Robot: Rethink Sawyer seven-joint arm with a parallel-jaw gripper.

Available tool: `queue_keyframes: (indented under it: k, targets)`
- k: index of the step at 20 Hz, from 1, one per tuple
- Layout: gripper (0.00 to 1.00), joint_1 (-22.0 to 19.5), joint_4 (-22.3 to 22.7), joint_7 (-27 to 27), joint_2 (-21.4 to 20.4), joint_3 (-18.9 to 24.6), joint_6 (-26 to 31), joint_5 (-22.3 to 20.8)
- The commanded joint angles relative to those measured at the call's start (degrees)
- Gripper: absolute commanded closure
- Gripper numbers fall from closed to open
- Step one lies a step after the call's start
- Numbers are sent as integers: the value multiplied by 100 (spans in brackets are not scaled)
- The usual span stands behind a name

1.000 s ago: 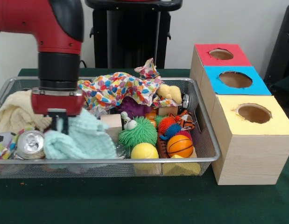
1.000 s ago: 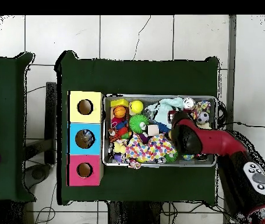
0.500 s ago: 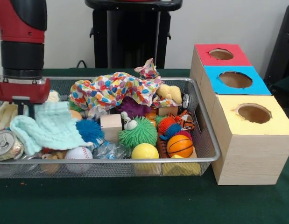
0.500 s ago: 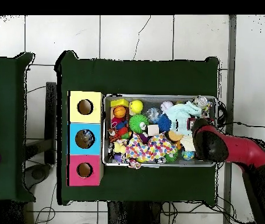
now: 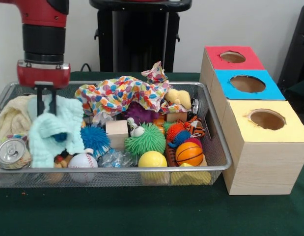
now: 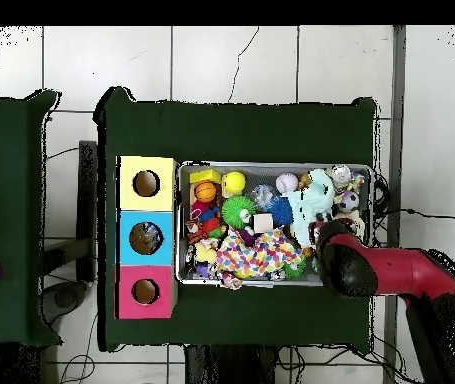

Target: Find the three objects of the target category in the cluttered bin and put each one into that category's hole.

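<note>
Cloth (image 5: pixel 56 132): mint, lifted, hanging over bin's (image 5: pixel 218 147) left end.
Gripper (image 5: pixel 45 101): fingers pinching cloth's top.
Holes (image 5: pixel 266 119): three, nothing visibly delivered.
Remaining: apparently all three targets, clutter unsorted.

mint knit cloth (image 5: pixel 56 129) | hanging, lifted | over bin (image 5: pixel 216 147) left end

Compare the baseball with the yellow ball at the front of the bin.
The baseball is white with red stitching; the yellow ball is plain yellow. The baseball lies beside the mint cloth hanging from the gripper; the yellow ball sits further right, beside the small basketball. Both are round, look similar in size and rest against the bin's front wall.
</note>
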Motion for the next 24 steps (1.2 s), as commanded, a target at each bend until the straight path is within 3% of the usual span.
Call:
queue_keyframes:
  k: [1,7,24]
  targets:
    - [0,320,684,129,-159,-385,-14,-521]
    - [0,694,655,442,-225,-730,-188,-576]
    - [0,934,1224,-64,-1585,-366,1001,330]
